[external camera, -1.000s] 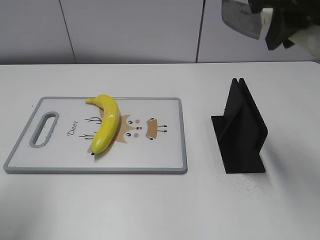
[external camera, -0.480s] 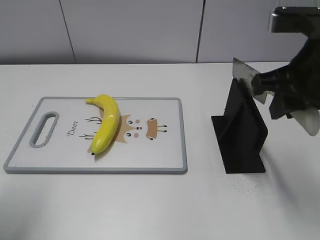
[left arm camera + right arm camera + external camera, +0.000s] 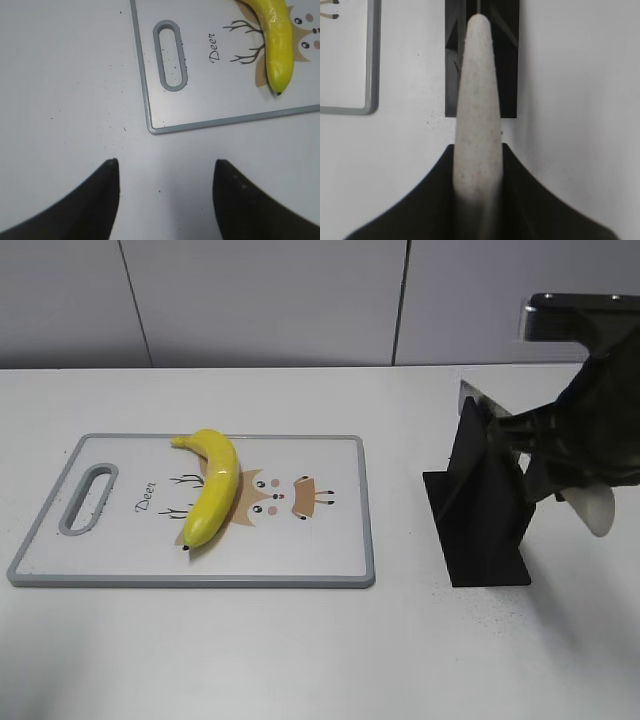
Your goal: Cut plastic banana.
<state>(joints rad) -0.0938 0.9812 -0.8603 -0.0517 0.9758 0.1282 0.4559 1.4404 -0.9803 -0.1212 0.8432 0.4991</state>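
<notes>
Right gripper (image 3: 478, 165) clamped on knife handle (image 3: 476, 100), blade (image 3: 478, 402) over black stand (image 3: 482, 502); left gripper (image 3: 165, 185) spread, plastic banana (image 3: 275, 40) ahead-right.

Knife (image 3: 500, 425) blade mostly hidden in black holder (image 3: 485, 505).

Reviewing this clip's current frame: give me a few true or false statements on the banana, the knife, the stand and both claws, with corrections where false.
1. The plastic banana lies whole on the cutting board. True.
2. The right claw is shut on the knife handle. True.
3. The knife blade is touching the banana. False: it is at the black stand, well right of the board.
4. The left claw grips the board's handle slot. False: it is open and empty above the bare table, off the board's corner.
5. The stand sits on the cutting board. False: it stands on the table beside it.
</notes>
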